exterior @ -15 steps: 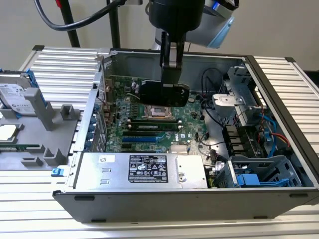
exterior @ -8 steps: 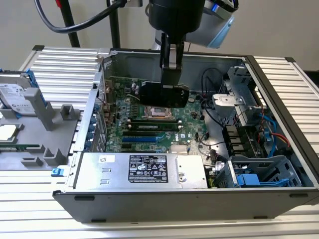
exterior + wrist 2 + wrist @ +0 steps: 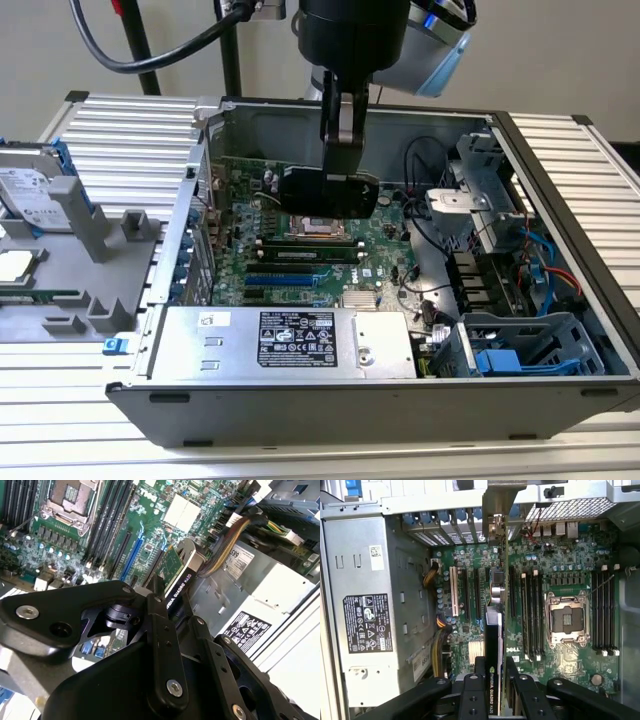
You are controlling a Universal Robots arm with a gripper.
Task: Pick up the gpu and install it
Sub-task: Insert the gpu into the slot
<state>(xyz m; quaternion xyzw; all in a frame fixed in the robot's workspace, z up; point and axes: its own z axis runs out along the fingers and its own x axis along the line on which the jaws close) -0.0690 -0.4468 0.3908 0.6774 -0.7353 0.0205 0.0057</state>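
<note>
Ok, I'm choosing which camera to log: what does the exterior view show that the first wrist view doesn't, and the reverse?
Exterior view's extras: the whole open computer case on the ribbed table, plus a grey parts tray and a hard drive at the exterior view's left. First wrist view's extras: the white expansion slot and the yellow cable bundle beside the power supply. Shared: the gripper, fingers shut on the gpu, above the motherboard with its CPU socket.

Matte black end effector [image 3: 170,602], silver screws [image 3: 174,687], looping black cable [image 3: 150,55]
</note>
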